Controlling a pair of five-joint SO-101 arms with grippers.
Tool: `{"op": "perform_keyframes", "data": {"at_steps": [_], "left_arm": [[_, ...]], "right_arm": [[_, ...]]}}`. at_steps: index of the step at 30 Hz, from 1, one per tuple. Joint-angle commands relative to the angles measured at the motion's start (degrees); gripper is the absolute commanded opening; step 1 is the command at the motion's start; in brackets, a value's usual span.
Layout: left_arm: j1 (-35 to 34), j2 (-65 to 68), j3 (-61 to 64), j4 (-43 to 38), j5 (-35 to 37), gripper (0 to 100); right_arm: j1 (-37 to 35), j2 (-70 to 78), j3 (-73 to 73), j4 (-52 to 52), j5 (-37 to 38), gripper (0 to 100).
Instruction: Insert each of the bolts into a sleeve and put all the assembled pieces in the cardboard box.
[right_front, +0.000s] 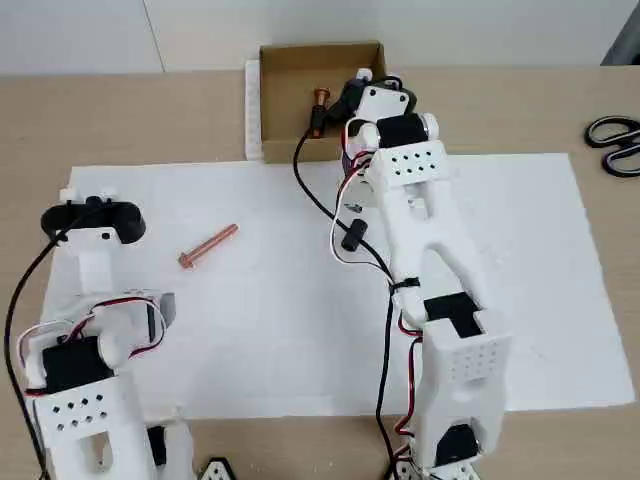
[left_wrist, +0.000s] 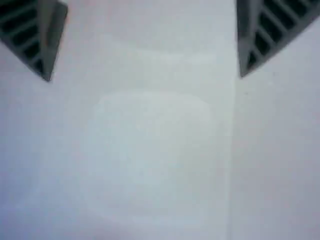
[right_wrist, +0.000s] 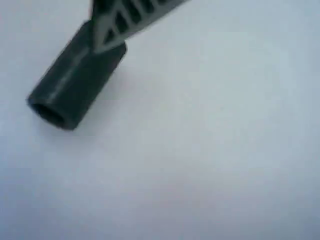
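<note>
While the light wooden tabletop (right_front: 150, 110) filled most of the high view, a large white sheet of paper (right_front: 280, 330) covered its middle. A plain pale surface of the room (right_front: 300, 25) ran along the top of the frame beyond the far edge. A brown cardboard box (right_front: 285, 60) sat at upper centre, just past the paper's top edge, with a white strip (right_front: 252, 110) along its left wall. A pair of black-handled scissors (right_front: 612, 140) lay on bare wood at the upper right edge.

A copper-coloured metal bolt (right_front: 208, 246) lay slanted on the paper left of centre, apart from both arms. The left gripper (right_front: 88, 205) hung over the paper's left edge, near that bolt but not touching it. In the left wrist view its fingers (left_wrist: 40, 40) stood wide apart, released, with bare white paper between them.

The right arm lay extended up the middle of the high view, and the right gripper (right_front: 345, 100) was over the paper in front of the box. In the right wrist view one of its fingers (right_wrist: 112, 30) hung over a dark cylindrical sleeve (right_wrist: 75, 90), whose open end pointed to the lower left. In the high view the copper head of a second bolt (right_front: 321, 96) stuck out of another sleeve's top, inside the box.
</note>
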Motion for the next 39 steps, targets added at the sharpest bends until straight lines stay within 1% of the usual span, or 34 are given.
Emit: {"op": "perform_keyframes", "data": {"at_steps": [1,5,8,11,14,15,21,31,39], "left_arm": [[0.00,-0.62,-0.13,-1.41,-0.18,23],[0.00,-0.62,-0.40,-1.32,-0.09,23],[0.00,-0.62,-0.48,-1.23,-0.09,23],[0.00,-0.62,-0.48,-1.23,-0.09,23],[0.00,-0.62,-0.48,-1.23,-0.09,23],[0.00,-0.62,-0.48,-1.23,-0.09,23],[0.00,-0.62,-0.48,-1.23,0.00,23],[0.00,-0.62,-0.48,-1.23,0.00,23],[0.00,-0.62,-0.48,-1.23,0.00,23]], "right_arm": [[-0.92,-0.22,-0.09,-1.54,-1.67,15.8],[-1.45,-0.04,0.18,-4.26,-10.90,15.7],[-1.71,1.27,0.26,-5.76,-13.63,15.7],[-1.71,4.88,0.18,-6.11,-13.80,14.8],[-1.80,8.75,-0.09,-6.55,-13.80,9.4],[-1.80,9.71,-0.09,-7.16,-13.80,9.0],[-2.86,12.26,-0.09,-8.57,-13.80,9.9],[-3.03,17.19,-0.09,-8.13,-13.80,9.8],[-4.09,17.36,-0.09,-7.96,-13.71,9.9]]}}
